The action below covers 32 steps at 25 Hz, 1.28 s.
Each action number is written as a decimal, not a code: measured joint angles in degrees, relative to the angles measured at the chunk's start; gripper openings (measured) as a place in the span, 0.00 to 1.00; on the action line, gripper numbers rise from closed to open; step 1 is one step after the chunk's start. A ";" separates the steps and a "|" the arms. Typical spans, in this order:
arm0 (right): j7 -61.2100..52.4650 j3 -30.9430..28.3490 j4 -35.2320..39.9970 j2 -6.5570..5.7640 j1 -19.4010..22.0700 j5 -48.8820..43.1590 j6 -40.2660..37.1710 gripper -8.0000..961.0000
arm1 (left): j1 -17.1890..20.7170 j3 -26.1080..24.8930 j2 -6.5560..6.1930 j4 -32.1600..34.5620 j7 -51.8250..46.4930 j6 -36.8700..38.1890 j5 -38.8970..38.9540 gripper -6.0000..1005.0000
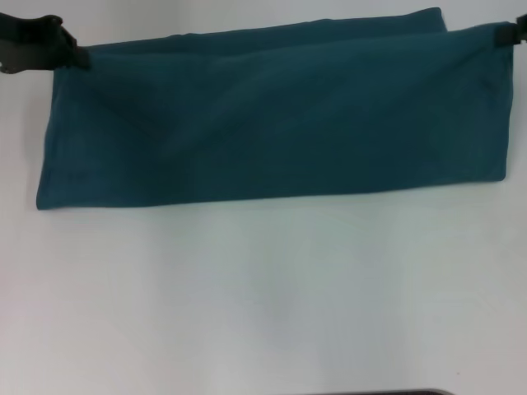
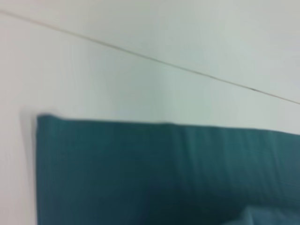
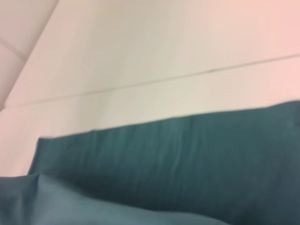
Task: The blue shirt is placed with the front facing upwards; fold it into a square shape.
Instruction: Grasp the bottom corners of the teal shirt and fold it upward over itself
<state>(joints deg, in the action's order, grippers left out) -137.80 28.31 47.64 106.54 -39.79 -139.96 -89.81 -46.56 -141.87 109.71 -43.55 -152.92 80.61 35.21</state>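
The blue shirt (image 1: 272,115) lies as a long teal band across the far part of the white table (image 1: 263,296), plain side up; its lettering is hidden. My left gripper (image 1: 76,51) is shut on the band's far left corner. My right gripper (image 1: 502,36) is shut on the far right corner. The upper layer is stretched between them, over a lower layer that shows along the far edge (image 1: 329,26). The shirt also shows in the left wrist view (image 2: 140,173) and the right wrist view (image 3: 187,159); neither shows fingers.
A thin seam line (image 2: 187,70) crosses the table beyond the shirt and also shows in the right wrist view (image 3: 187,75). A dark edge (image 1: 379,392) shows at the near rim of the head view.
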 joint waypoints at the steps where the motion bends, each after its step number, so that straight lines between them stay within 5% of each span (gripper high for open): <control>1: 0.05 0.25 -0.91 0.36 -0.29 0.00 1.88 0.07 | -0.25 1.04 0.22 0.62 -0.16 -1.68 -0.01 0.04; 8: -0.24 5.20 -2.85 3.78 -1.36 -0.46 14.79 0.07 | -0.80 5.67 2.31 2.38 -0.99 -10.99 -0.05 0.04; 14: -1.18 9.32 -3.29 5.53 -1.65 -0.65 24.06 0.07 | -0.58 5.74 2.90 2.50 -1.25 -15.12 -0.06 0.04; 32: -2.63 19.51 -13.73 6.17 -9.16 -0.76 41.27 0.07 | -2.09 5.91 4.04 3.76 -2.22 -23.12 -0.83 0.04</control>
<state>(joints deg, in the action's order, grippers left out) -140.43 47.82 33.91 112.71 -48.96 -140.72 -48.54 -48.65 -135.96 113.75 -39.79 -155.14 57.50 34.38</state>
